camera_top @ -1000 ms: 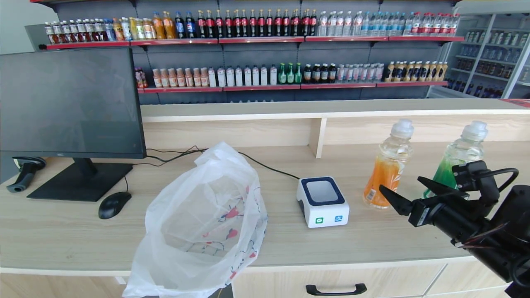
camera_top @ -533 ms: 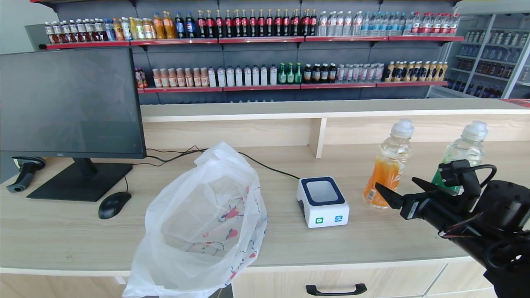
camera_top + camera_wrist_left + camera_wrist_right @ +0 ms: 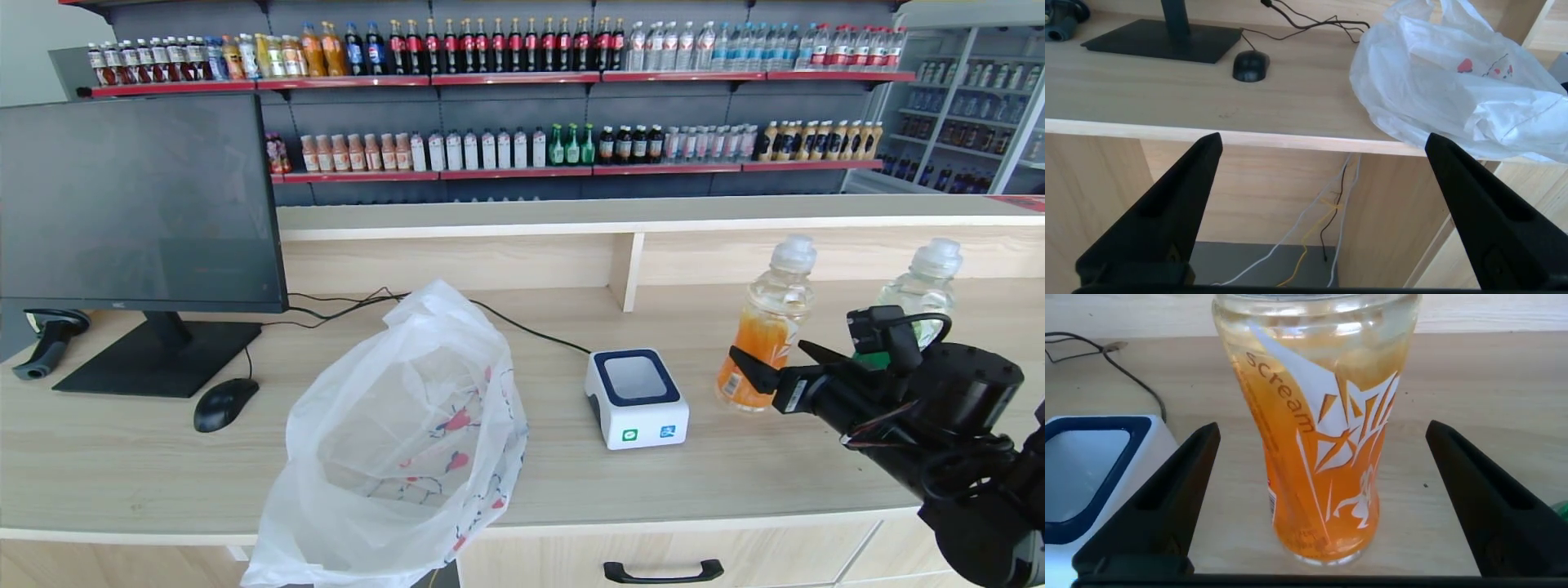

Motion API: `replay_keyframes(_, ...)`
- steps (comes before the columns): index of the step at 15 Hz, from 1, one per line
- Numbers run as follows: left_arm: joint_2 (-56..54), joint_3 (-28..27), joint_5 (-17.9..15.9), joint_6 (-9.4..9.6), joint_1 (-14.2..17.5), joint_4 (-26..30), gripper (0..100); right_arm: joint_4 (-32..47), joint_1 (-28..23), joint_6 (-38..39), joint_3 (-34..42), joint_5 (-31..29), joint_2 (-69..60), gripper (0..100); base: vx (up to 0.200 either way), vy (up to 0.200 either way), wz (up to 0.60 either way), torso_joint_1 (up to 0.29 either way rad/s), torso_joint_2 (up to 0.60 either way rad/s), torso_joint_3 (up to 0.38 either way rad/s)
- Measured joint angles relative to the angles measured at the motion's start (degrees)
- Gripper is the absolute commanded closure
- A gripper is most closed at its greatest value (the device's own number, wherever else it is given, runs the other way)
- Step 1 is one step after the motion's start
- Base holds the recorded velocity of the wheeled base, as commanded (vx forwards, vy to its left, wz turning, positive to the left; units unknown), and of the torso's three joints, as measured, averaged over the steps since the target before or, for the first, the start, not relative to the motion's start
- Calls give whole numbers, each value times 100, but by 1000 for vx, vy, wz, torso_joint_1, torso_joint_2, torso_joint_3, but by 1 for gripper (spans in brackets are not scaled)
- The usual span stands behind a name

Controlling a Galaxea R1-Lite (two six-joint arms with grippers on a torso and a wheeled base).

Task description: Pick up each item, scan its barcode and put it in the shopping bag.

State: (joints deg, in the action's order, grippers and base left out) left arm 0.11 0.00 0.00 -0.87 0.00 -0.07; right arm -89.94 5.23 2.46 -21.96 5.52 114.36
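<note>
Clear plastic bottle of orange drink [image 3: 767, 318] upright on the pale wooden counter [image 3: 735, 465], centred just ahead of the right gripper [image 3: 1321, 433]'s spread jaws, untouched; left gripper [image 3: 1323, 140]'s jaws likewise spread.

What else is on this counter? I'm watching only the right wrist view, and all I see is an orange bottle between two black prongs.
Observer: A second bottle, holding green drink, stands to the right of the orange bottle.
Operator: Where will they end up?
Observer: A white shopping bag sits on the counter, left of the scanner.
Operator: Is there another arm?
Observer: Yes; the left gripper hangs open, low before the counter's front edge.
</note>
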Motion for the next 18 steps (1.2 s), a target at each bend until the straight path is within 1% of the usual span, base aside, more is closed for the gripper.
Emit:
replay_keyframes(5, 0, 0, 0, 0, 0, 0, 0, 0, -143, 18, -373, 2, 319, 0, 0, 0, 0, 0, 0, 0)
replay_keyframes(11, 0, 0, 0, 0, 0, 0, 0, 2, -140, 22, -791, 6, 650, 0, 0, 0, 0, 0, 0, 0)
replay_keyframes(18, 0, 0, 0, 0, 0, 0, 0, 0, -140, 27, -1103, 9, 879, 0, 0, 0, 0, 0, 0, 0)
